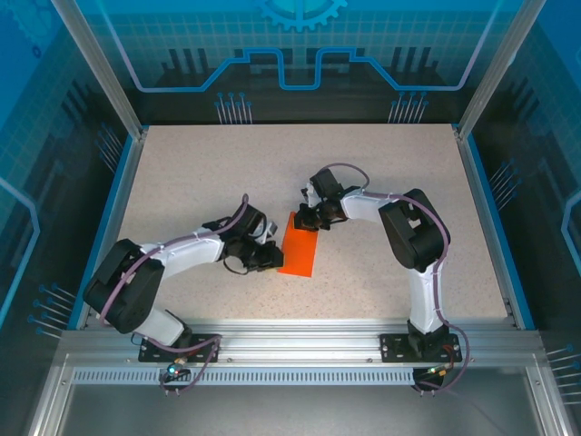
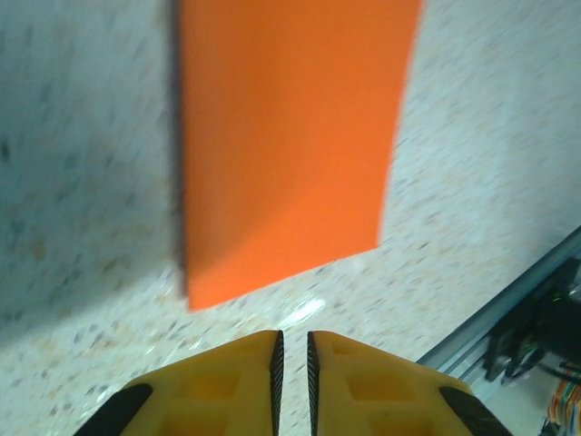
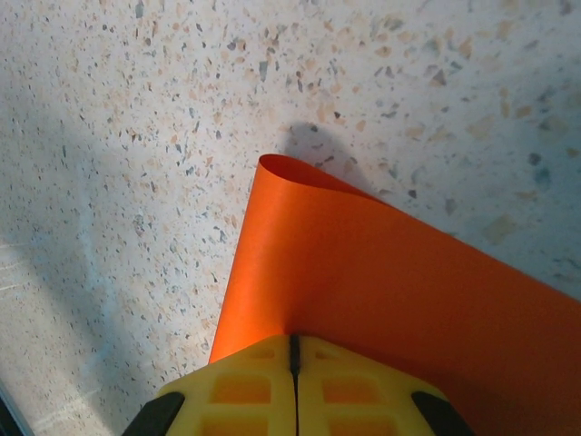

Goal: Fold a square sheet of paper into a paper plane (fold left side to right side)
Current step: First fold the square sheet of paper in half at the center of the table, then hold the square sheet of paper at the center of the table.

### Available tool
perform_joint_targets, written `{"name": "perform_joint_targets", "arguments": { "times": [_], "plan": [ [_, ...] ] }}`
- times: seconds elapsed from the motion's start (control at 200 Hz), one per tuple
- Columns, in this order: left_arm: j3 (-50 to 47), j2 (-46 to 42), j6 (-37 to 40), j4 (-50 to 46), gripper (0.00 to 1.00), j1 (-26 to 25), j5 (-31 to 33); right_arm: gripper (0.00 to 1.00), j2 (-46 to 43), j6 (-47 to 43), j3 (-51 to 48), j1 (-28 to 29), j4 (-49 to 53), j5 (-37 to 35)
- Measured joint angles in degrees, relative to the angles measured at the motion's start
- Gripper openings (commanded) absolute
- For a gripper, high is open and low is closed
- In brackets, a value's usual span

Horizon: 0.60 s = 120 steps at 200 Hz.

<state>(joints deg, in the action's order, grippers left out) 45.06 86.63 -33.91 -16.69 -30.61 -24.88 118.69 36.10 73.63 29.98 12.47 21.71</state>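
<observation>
The square sheet of paper (image 1: 298,247) is bright orange and lies mid-table as a doubled-over rectangle. One end curls up in a soft loop (image 3: 300,177). My right gripper (image 1: 310,218) is shut on the sheet's far end, and the paper (image 3: 390,272) runs in between the closed yellow fingertips (image 3: 293,341). My left gripper (image 1: 270,259) sits at the sheet's near left edge. Its jaws (image 2: 292,338) stand a narrow gap apart with bare table between them, just short of the paper's corner (image 2: 286,136). A paper plane is out of view.
The speckled tabletop (image 1: 200,182) has blue side walls (image 1: 116,191) on left and right. An aluminium rail (image 1: 300,341) runs along the near edge, seen again with cables at the lower right of the left wrist view (image 2: 517,300).
</observation>
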Motion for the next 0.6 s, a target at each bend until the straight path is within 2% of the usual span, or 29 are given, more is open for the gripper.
{"name": "perform_joint_targets", "arguments": {
  "times": [0.095,0.265,0.6],
  "plan": [
    [3.5,1.3,0.4,0.4,0.17,0.9,0.0,0.06,0.0,-0.2,0.0,0.0,0.0,0.0],
    [8.9,9.5,1.6,2.3,0.16,1.3,-0.1,0.06,0.0,-0.3,0.0,0.0,-0.1,0.0],
    [13.0,20.0,3.0,3.7,0.14,1.3,-0.5,0.07,0.0,-0.6,0.0,0.0,-0.1,0.1]
  ]
}}
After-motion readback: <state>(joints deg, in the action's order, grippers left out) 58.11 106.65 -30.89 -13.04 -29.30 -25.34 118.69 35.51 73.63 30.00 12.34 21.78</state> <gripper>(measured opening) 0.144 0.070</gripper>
